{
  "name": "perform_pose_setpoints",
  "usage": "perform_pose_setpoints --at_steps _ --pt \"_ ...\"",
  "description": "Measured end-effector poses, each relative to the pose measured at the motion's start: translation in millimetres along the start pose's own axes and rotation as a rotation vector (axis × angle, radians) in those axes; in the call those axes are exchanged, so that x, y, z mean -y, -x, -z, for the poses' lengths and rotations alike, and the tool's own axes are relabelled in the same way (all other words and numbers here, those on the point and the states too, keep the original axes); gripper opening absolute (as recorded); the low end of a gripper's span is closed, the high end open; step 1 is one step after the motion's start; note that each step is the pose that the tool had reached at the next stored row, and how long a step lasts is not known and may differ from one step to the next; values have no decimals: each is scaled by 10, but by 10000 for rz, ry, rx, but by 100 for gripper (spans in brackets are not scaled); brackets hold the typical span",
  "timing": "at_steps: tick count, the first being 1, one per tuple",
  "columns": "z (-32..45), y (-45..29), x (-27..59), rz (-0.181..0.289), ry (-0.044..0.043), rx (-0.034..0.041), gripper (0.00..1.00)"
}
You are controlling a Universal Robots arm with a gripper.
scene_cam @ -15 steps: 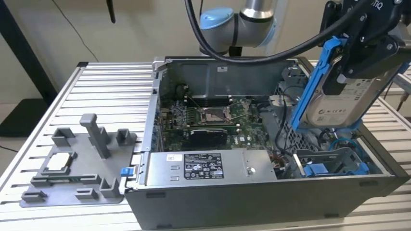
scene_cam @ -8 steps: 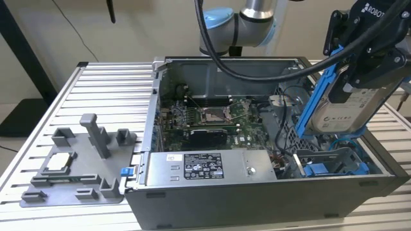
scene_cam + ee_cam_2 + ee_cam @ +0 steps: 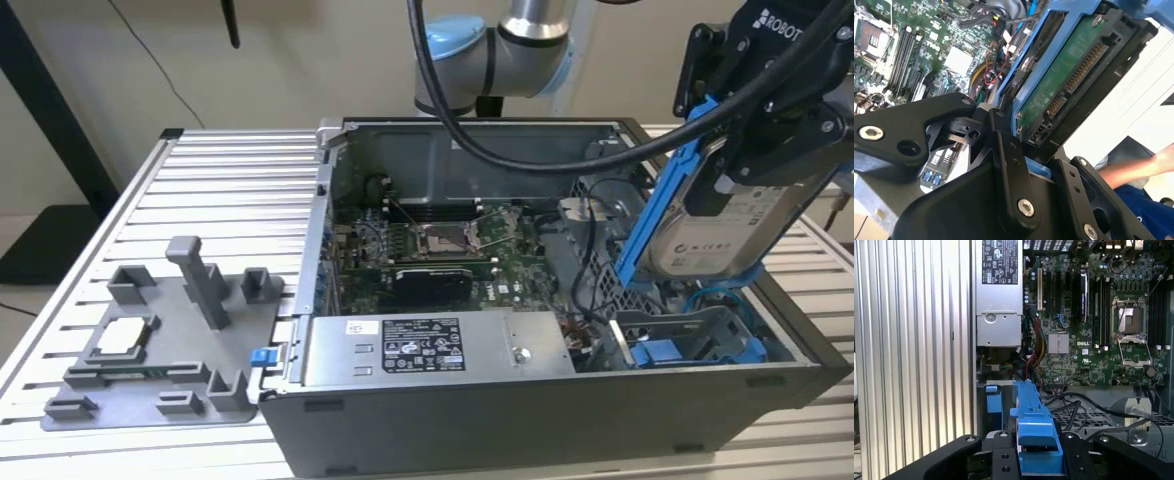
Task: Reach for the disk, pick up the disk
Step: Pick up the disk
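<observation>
The disk (image 3: 721, 235) hangs tilted above the open computer case (image 3: 534, 400), at the exterior view's right, its white label facing outward and its blue frame (image 3: 663, 200) running up one long edge; it is clear of the drive bay (image 3: 687, 345) below it; the gripper (image 3: 747, 120) pinches it by the upper end, its black fingers (image 3: 707, 60) pressed against the frame; in the second wrist view the disk's green circuit-board underside (image 3: 1069, 75) and connector edge sit just past a black finger (image 3: 1009, 165), and in the first wrist view the blue frame (image 3: 1036, 440) stands clamped between the dark finger parts. Beneath lies the motherboard (image 3: 441, 245) with its processor socket (image 3: 447, 238); the silver power supply (image 3: 427, 345) sits at the near side of the case; the grey arm joint (image 3: 514, 50) rises behind the case with a black cable (image 3: 534, 160) looping across. The case rests on a ribbed aluminium worktop (image 3: 227, 190); to the exterior view's left a grey fixture (image 3: 160, 350) holds a small square silver chip (image 3: 120, 335). In the second wrist view a person's arm (image 3: 1139, 170) shows beyond the worktop's edge.
</observation>
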State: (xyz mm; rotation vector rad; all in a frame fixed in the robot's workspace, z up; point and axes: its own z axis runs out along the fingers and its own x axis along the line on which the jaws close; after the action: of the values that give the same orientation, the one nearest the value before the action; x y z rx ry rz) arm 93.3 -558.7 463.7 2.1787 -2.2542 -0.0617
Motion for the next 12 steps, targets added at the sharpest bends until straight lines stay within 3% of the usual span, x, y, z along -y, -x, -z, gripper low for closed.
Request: perform_pose_setpoints --at_steps 7,12 --pt "-1 -1 1 0 0 0 0" --pt "-62 -31 40 1 0 -1 0"
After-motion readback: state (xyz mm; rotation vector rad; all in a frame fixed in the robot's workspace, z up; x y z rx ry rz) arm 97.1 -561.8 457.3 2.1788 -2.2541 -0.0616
